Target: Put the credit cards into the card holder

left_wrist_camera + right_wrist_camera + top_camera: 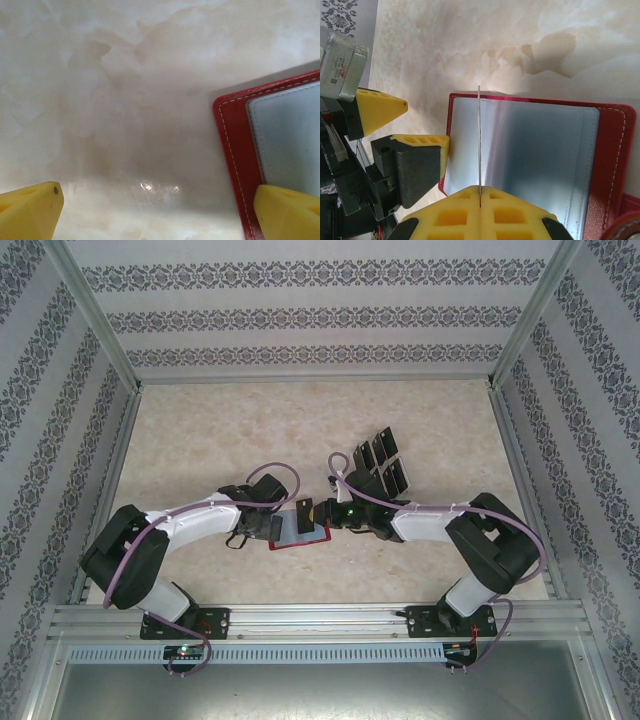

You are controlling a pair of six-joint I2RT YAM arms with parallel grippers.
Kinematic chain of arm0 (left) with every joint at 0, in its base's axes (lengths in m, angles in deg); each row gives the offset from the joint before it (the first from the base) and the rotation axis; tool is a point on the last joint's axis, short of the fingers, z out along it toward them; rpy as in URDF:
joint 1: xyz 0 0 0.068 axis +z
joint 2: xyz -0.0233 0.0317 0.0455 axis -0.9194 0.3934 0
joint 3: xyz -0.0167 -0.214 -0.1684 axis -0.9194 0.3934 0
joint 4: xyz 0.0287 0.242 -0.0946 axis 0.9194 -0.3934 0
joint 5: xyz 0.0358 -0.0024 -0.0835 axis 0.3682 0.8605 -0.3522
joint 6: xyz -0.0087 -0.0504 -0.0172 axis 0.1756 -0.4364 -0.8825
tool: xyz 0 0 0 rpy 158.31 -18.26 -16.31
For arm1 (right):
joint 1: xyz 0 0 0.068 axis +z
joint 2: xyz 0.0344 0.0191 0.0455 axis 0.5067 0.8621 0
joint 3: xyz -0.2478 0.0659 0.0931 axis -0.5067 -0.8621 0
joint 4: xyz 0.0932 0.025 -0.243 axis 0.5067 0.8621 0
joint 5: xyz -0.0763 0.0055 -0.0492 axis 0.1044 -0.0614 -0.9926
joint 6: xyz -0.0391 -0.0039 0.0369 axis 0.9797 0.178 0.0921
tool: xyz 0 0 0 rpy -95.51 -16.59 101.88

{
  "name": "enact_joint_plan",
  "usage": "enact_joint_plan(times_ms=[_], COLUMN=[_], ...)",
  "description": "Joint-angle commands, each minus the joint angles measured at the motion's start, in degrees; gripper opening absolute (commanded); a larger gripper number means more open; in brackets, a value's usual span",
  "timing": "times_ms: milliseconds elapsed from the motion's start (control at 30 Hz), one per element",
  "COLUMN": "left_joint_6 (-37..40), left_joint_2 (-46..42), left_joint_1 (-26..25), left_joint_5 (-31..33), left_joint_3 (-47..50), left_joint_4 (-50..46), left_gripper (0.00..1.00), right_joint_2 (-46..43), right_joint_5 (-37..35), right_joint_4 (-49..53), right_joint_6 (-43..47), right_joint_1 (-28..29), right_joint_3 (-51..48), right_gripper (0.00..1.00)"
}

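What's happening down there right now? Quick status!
Left tool open, one finger at edge of card holder. Right tool shut on credit card, edge-on over the open holder. Nothing blocks it.

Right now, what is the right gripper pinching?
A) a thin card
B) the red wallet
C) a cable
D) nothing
A: the right gripper is shut on a card, which is seen edge-on above the open wallet.
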Motion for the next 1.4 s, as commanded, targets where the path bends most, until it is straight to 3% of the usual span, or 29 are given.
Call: enact_joint_plan(times_ms=[0, 600, 1033, 1367], left_joint_6=[-0.2, -0.2, -0.1, -0.1], left_joint_2=[0.6, 0.5, -0.2, -0.4], left_joint_1=[-0.7, -0.7, -0.7, -0.7], left_joint_5=[1.5, 1.4, 1.4, 1.2], left_joint_3=[0.3, 0.1, 0.2, 0.6], left_joint_4=[-1.1, -1.2, -1.4, -1.0], left_gripper=[0.98, 0.98, 0.98, 0.98], right_joint_2=[1.5, 3.6, -1.0, 1.8], right_joint_5=[1.8, 3.7, 0.9, 0.8], right_joint_4=[-3.2, -9.0, -7.7, -11.2], right_joint_6=[-0.7, -4.2, -5.7, -8.4], right_joint_1=[0.9, 1.2, 1.2, 1.5], right_joint_3=[-1.1, -3.3, -5.2, -4.7], right_gripper=[0.0, 0.0, 0.0, 0.0])
